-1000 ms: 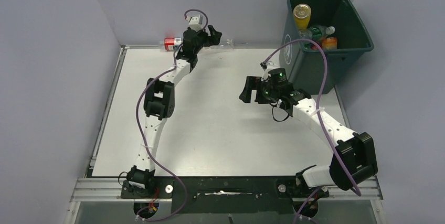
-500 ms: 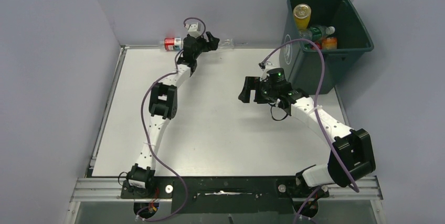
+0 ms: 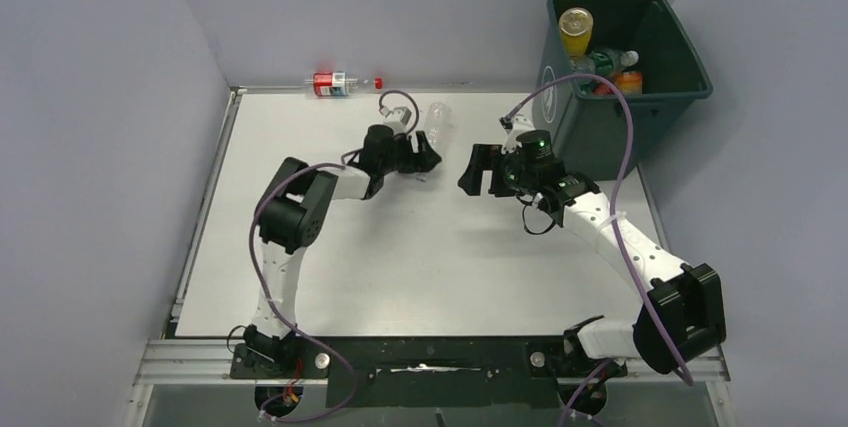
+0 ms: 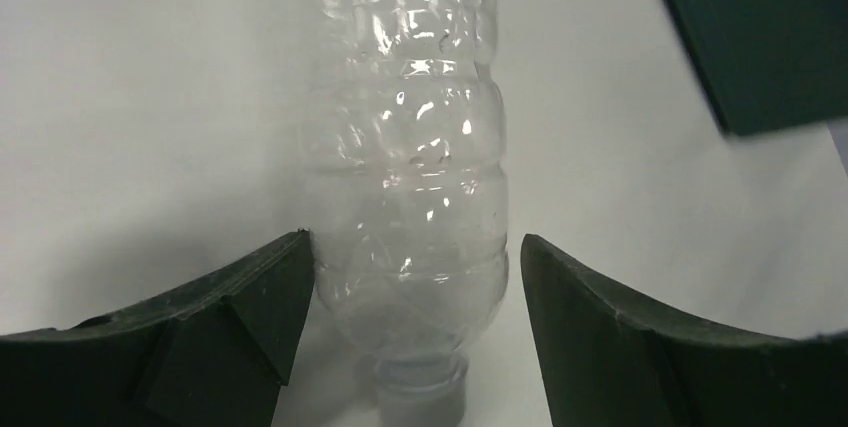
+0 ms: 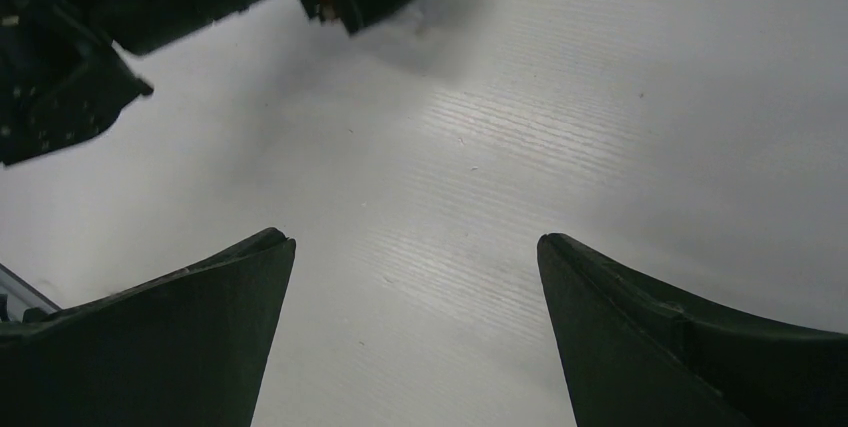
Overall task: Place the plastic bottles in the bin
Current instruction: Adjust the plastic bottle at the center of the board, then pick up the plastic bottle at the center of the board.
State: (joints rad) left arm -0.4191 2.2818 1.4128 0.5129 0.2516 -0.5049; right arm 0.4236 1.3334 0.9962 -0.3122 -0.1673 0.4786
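In the left wrist view the clear bottle (image 4: 405, 177) runs off the top edge and its neck is cut by the bottom edge; the bin (image 4: 760, 37) shows only as a dark corner (upper right). From above, the binned bottles (image 3: 600, 62) sit half hidden behind the bin's wall; their labels, like that of the red-labelled bottle (image 3: 330, 84), are too small to read.

clear bottle (image 4: 405, 177), dark green bin (image 3: 588, 125)

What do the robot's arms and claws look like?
The left arm and right arm are white links with bulky black joints, each trailing a looping purple cable. The left gripper and right gripper are black, with two curved wedge-shaped fingers. A green light glows on the right wrist.
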